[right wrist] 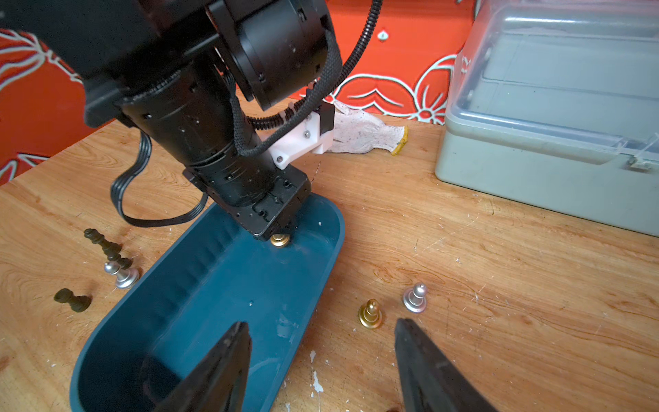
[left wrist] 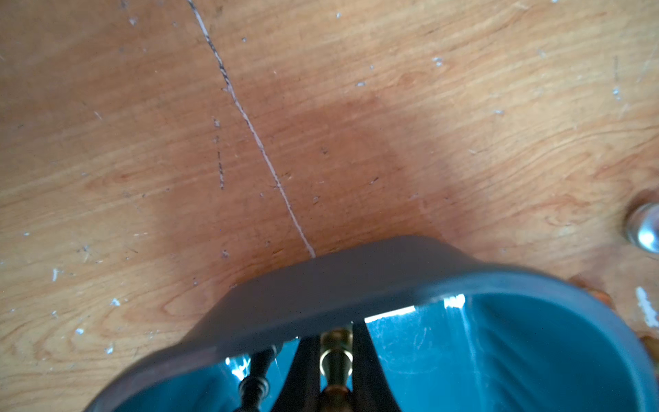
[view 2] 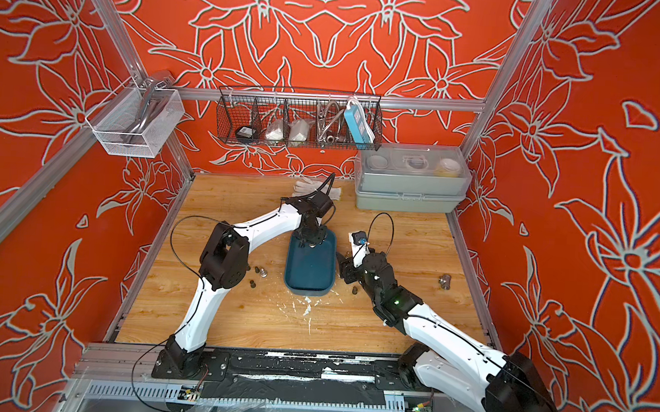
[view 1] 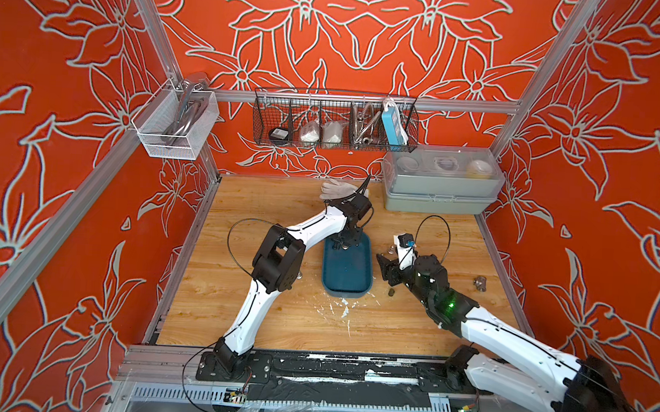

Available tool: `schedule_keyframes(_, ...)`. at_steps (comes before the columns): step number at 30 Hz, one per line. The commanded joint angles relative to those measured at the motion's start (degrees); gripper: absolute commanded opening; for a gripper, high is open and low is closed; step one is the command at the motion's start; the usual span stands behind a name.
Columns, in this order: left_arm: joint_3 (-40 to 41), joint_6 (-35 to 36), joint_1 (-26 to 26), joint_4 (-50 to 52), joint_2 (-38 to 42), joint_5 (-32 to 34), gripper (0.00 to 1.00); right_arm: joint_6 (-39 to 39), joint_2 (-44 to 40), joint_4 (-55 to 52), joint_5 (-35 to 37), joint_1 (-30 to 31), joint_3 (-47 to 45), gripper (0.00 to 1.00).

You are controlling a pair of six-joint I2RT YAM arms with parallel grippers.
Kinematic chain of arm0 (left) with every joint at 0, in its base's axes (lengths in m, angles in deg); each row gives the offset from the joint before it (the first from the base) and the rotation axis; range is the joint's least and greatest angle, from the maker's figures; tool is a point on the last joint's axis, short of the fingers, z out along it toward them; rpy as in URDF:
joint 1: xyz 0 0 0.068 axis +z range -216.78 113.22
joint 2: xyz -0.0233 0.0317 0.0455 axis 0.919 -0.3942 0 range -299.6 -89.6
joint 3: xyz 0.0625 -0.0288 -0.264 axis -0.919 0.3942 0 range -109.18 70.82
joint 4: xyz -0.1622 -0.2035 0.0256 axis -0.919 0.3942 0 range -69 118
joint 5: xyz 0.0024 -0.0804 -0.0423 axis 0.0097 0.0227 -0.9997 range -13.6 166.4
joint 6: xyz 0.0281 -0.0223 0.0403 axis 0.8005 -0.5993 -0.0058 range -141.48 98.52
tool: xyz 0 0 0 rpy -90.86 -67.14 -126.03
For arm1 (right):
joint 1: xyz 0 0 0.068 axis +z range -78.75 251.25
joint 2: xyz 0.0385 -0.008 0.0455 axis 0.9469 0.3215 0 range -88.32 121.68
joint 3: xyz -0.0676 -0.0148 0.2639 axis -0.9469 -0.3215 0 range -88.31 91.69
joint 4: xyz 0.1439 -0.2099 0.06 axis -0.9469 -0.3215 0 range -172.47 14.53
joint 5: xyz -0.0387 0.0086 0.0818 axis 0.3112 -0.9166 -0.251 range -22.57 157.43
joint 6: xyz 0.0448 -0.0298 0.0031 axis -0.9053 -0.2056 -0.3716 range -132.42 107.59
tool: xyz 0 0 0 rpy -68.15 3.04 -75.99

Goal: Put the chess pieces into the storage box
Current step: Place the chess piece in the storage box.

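Observation:
The teal storage box (view 1: 348,272) (view 2: 309,270) lies mid-table. My left gripper (view 1: 344,246) (left wrist: 335,342) reaches down into its far end, shut on a gold chess piece (left wrist: 336,360) (right wrist: 280,239). A dark piece (left wrist: 255,381) stands beside it inside the box. My right gripper (view 1: 385,270) (right wrist: 321,356) hovers open and holds nothing, straddling the box's right rim. Just beyond its fingers stand a gold piece (right wrist: 370,314) and a silver piece (right wrist: 415,299). Left of the box are three dark pieces (right wrist: 103,244) (right wrist: 73,299) and a silver one (right wrist: 123,274). One more dark piece (view 1: 391,293) lies near the box's front right corner.
A grey box with a translucent lid (view 1: 442,182) stands at the back right, with a white glove (view 1: 337,190) near the back wall. A small metal fitting (view 1: 480,282) lies at the far right. Wire baskets (view 1: 334,122) (view 1: 174,123) hang above the table.

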Motion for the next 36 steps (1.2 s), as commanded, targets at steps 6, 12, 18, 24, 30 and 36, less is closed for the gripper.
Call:
schedule_keyframes(6, -1.09, 0.68, -0.42, 1.34, -1.57, -0.11, 0.13, 0.45, -0.53, 1.31, 0.98, -0.28, -0.89, 0.68)
schedule_keyframes(12, -0.60, 0.45, -0.42, 0.98, -1.80, -0.11, 0.14, 0.53, -0.59, 1.30, 1.24, -0.28, -0.95, 0.68)
schedule_keyframes(18, -0.87, 0.56, -0.42, 0.99, -1.39, 0.05, 0.21, 0.59, -0.70, 1.38, 1.33, -0.28, -0.94, 0.68)
schedule_keyframes(24, -0.76, 0.60, -0.42, 1.13, -0.01, -0.44, 0.35, 0.66, -0.84, 1.72, 1.53, -0.28, -1.24, 0.68)
schedule_keyframes(30, -0.36, 0.70, -0.76, 1.36, 3.24, -0.90, 0.38, 0.55, -0.88, 1.53, 1.60, -0.28, -1.13, 0.69)
schedule_keyframes(36, 1.73, 0.26, -1.21, 0.18, 9.38, -1.52, 0.42, -0.48, -1.34, -0.09, 3.32, -0.37, -0.53, 0.69)
